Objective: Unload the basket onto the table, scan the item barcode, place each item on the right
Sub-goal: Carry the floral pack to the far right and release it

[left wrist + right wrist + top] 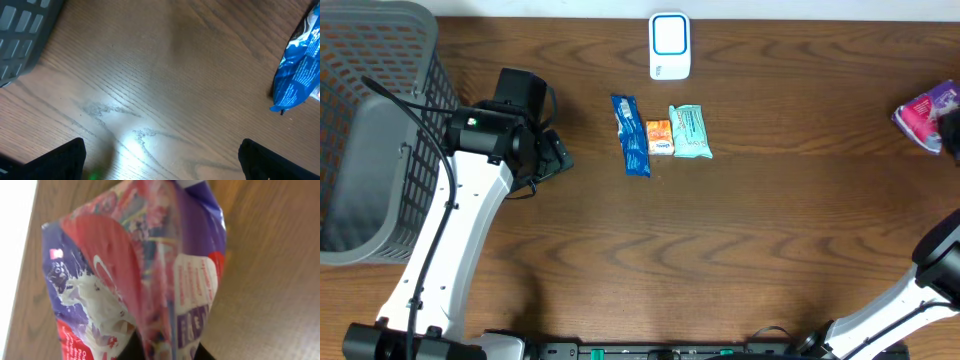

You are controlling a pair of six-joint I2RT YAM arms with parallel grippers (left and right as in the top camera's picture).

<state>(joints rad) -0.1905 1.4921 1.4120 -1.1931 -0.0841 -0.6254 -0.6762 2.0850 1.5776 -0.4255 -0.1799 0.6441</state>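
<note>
Snack bag (140, 270), crinkled glossy purple-pink foil, sits clamped by its lower edge in the right pincer (162, 352), at three o'clock over the wood-grain tabletop (770, 240). Left pincer (160, 160) gapes wide at nine o'clock; white rounded scanner (670, 45) at twelve.

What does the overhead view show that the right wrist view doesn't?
Overhead only: the scanner, the blue packet, orange packet and teal packet mid-table, the basket, and the open left gripper. Both: the right gripper pinching the purple pouch, and the wooden table.
</note>
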